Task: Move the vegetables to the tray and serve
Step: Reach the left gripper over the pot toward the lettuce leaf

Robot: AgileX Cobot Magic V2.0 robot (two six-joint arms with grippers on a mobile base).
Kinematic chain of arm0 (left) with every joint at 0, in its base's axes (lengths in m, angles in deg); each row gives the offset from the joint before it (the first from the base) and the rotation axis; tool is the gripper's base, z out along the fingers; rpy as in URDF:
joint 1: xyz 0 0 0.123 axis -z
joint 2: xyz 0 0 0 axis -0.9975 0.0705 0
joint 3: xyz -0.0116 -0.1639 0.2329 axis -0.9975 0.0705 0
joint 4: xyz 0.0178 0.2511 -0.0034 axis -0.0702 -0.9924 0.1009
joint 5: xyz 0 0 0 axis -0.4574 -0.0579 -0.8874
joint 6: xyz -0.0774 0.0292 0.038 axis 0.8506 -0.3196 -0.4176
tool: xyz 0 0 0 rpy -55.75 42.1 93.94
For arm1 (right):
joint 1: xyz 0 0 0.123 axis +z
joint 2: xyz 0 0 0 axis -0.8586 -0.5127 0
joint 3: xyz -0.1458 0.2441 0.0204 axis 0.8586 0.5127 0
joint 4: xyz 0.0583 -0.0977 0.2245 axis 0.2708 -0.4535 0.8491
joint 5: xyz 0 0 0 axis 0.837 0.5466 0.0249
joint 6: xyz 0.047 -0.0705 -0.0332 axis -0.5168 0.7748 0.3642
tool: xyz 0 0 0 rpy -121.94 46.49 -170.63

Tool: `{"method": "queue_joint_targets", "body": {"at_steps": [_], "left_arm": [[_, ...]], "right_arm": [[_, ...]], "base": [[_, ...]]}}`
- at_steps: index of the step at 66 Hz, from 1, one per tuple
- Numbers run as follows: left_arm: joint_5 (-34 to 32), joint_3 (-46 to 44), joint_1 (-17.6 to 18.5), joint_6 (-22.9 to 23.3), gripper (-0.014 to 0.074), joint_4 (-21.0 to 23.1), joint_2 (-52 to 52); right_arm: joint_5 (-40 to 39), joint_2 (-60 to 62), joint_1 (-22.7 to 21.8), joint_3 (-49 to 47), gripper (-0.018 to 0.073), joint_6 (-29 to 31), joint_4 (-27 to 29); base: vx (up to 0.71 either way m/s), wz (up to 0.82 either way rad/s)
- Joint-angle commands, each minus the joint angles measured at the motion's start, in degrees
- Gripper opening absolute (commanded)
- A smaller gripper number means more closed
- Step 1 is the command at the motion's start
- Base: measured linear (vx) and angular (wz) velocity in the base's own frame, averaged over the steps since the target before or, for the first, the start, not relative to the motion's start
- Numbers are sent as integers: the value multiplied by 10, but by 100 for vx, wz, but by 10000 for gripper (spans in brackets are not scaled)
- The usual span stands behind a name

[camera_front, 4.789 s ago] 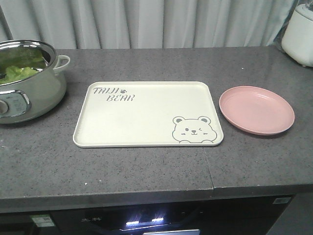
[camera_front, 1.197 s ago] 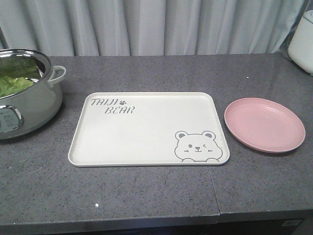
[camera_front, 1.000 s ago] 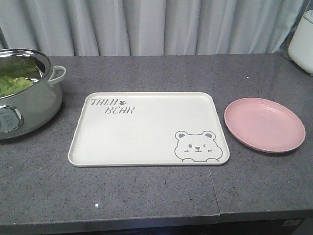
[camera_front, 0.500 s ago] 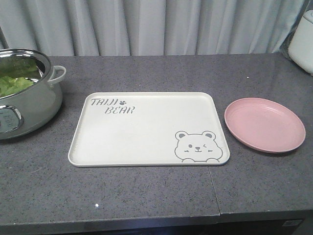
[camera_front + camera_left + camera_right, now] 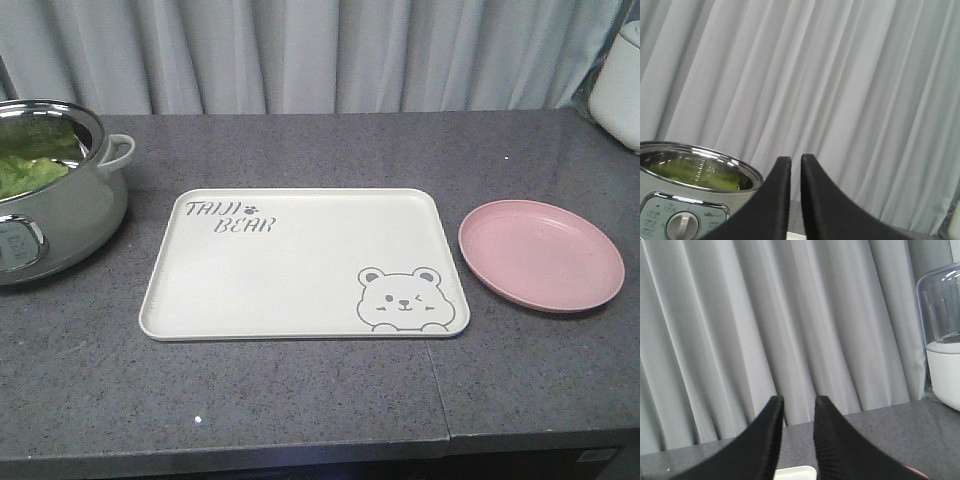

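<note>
Spanning left-to-right lengthwise, the tray [image 5: 300, 275] lies flat; left claw [image 5: 796, 159], right claw [image 5: 799, 399] narrowly parted.

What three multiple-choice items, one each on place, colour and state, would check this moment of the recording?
1. The vegetables lie: A in the pot; B on the tray; C on the plate.
2. The round plate is: A white; B pink; C green.
3. The tray: A holds leaves; B is stacked on the plate; C is bare.

Answers:
1 A, green leaves show inside the pot's rim at the left of the counter.
2 B, the front view shows it pink, lying to the right of the tray.
3 C, only the bear drawing and the lettering show on its surface.
</note>
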Motion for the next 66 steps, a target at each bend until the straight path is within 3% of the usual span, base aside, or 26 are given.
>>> {"method": "queue_joint_targets", "body": {"at_steps": [1,5,12,23,30,40,54,66], "left_arm": [[32,-52,1,6,153,5,-2],[49,-65,1,6,239,7,-2],[47,-71,1,19,398,39,-2],[16,-71,1,21,587,86,-2],[19,-90,1,20,596,95,9],[114,-203,1,-10,576,82,118],[234,-453,1,-122,576,42,379],[332,-685,1,-151,576,-13,587]], "right_arm": [[-54,-58,-3,-43,375,-8,-12],[-81,-83,-3,-46,505,-11,-12],[-104,-107,-3,-46,654,-23,-10],[-110,-123,-3,-46,681,-30,-14],[-103,-130,-3,-46,667,-30,-17],[-81,-143,-3,-57,652,-30,-40],[-39,-169,-3,-84,638,-30,-78],[28,-180,-3,-84,629,-30,-100]], "base": [[0,0],[0,0],[0,0],[0,0],[0,0],[0,0],[0,0],[0,0]]}}
